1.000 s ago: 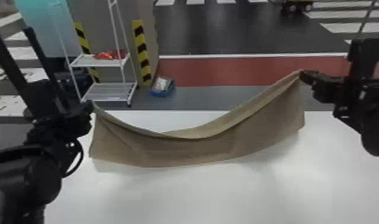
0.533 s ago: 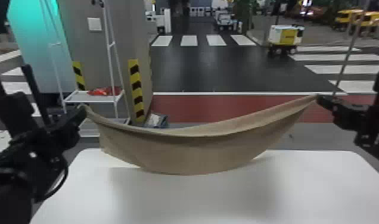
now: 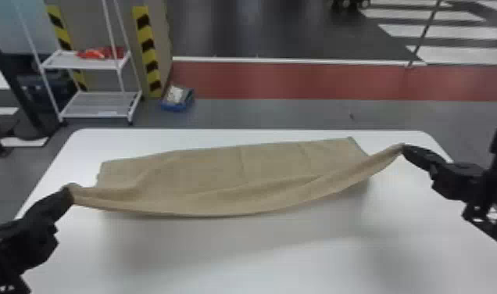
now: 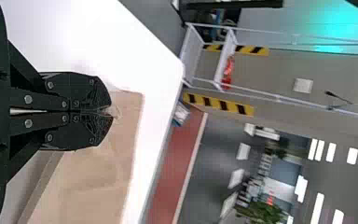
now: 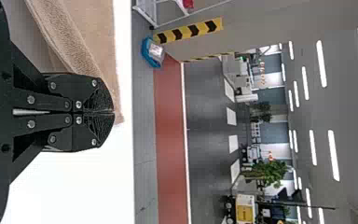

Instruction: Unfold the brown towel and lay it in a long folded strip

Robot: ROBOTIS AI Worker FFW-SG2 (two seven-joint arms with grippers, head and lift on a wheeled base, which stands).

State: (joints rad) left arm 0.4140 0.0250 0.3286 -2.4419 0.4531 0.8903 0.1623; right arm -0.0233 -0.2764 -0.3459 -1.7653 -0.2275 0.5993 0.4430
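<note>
The brown towel [image 3: 236,172] stretches between both grippers, its far part lying on the white table and its near edge sagging in a raised curve. My left gripper [image 3: 68,194] pinches its near left corner. At the near right corner is my right gripper [image 3: 404,150], also closed on the cloth. In the left wrist view, the left gripper [image 4: 109,112] is shut with a bit of towel [image 4: 100,163] at its tips. The right wrist view has the right gripper [image 5: 113,112] shut on the towel's corner, the towel [image 5: 86,42] running off from it.
The white table [image 3: 259,262] extends in front of and around the towel. Beyond its far left corner stands a white shelf rack [image 3: 99,105] with red items on it. A blue bin [image 3: 177,97] rests on the floor behind the table.
The towel, earlier hanging between the grippers, now has its far part laid on the table. Both grippers have come lower and nearer, still holding its corners. The head view has tilted down.
</note>
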